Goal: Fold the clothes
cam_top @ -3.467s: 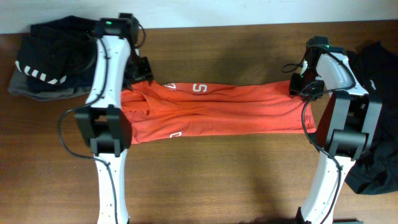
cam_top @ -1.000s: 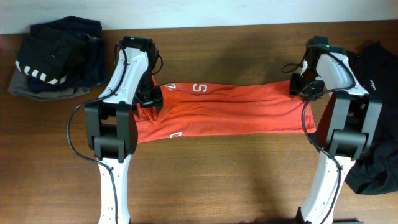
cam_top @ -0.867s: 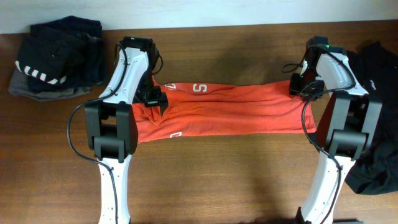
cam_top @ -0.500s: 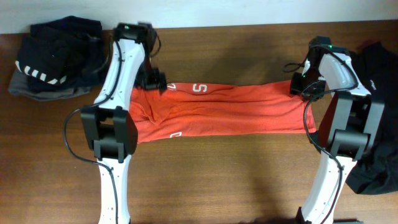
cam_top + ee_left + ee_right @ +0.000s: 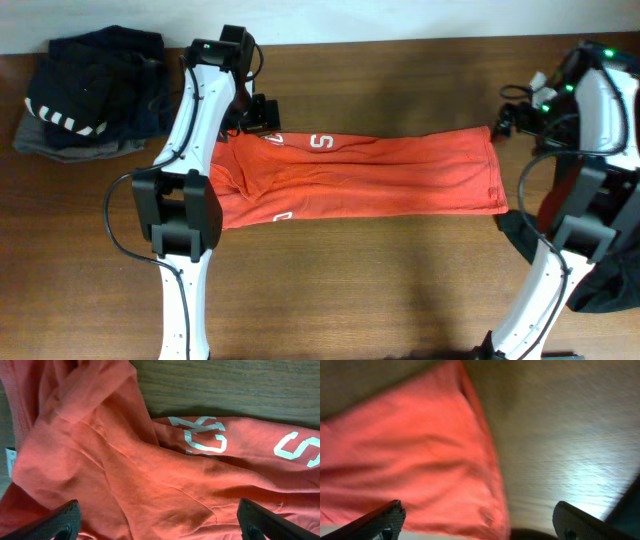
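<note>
At the far-left corner of the worktop [image 5: 400, 300], a dark folded pile [image 5: 75, 100] with white stripes, well apart from the job. Just right of it, the left gripper [image 5: 262, 114], hanging over the far-left corner of the orange-red T-shirt [image 5: 390, 178]; jaws spread wide in the left wrist view, nothing between them, cloth directly beneath.

Across the middle of the worktop, the T-shirt itself, laid out as one long narrow band, long axis parallel to the far edge. Rumpled and bunched at the left end, with a loose flap turned over; flatter and smoother toward the right. White lettering [image 5: 320, 143] showing along the far side, a scrap more on the near side.

By the shirt's far-right corner, the right gripper [image 5: 506, 120], just off the hem toward the right edge; jaws likewise spread and empty, shirt edge showing between them in the blurred right wrist view. Beyond, at the right edge, a loose black garment [image 5: 612, 285].

Judging from this: one arm at each short end, each nearest its own end. Probably a fold across the long axis next, end over end, or a tidying of the bunched left end first, directly below the left jaws.
</note>
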Controlling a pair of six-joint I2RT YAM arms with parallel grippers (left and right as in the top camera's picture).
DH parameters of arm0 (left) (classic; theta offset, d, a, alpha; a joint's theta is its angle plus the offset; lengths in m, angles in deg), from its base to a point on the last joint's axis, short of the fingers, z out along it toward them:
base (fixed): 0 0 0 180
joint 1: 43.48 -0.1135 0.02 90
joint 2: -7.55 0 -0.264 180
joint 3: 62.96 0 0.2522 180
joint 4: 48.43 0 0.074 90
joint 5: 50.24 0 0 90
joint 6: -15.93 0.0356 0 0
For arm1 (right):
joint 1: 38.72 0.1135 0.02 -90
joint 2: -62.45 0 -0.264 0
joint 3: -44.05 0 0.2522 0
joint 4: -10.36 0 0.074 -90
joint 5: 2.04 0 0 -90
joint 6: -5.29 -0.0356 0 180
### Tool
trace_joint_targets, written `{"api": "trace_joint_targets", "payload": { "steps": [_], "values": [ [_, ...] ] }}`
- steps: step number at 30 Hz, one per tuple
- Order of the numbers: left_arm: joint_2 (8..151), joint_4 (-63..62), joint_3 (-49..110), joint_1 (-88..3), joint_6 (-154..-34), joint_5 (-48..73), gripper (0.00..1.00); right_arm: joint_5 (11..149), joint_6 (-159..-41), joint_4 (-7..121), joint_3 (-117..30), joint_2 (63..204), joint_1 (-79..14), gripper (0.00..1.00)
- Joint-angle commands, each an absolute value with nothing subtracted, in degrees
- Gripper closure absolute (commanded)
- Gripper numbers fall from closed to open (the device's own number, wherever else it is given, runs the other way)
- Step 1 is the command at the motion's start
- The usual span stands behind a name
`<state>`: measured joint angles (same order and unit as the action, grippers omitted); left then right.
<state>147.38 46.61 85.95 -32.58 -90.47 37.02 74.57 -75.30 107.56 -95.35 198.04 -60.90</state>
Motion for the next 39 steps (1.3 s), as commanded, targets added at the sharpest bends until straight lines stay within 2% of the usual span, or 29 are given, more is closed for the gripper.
{"api": "trace_joint_targets", "payload": {
  "steps": [1, 6, 24, 31, 35, 39],
  "values": [
    [146.5, 46.3, 85.6, -31.8, -89.6, 36.1, 0.01, 71.6, -65.5, 108.1, -92.8, 197.8, -64.6, 0.01],
    [146.5, 46.0, 85.6, -31.5, -89.6, 36.1, 0.01, 63.6, -62.4, 104.8, -87.3, 197.9, -67.1, 0.00],
    [146.5, 45.9, 85.6, -31.5, -89.6, 36.1, 0.01, 57.5, -58.5, 92.7, -72.2, 197.9, -63.8, 0.01],
    [146.5, 45.9, 85.6, -31.5, -89.6, 36.1, 0.01, 50.1, -56.4, 92.2, -68.7, 197.9, -63.7, 0.00],
    [146.5, 45.9, 85.6, -31.5, -89.6, 36.1, 0.01, 50.0, -56.4, 92.2, -66.8, 197.9, -63.0, 0.05],
    [146.5, 45.9, 85.6, -31.5, -89.6, 36.1, 0.01, 50.0, -56.4, 92.2, -65.5, 197.9, -61.9, 0.20]
  ]
}}
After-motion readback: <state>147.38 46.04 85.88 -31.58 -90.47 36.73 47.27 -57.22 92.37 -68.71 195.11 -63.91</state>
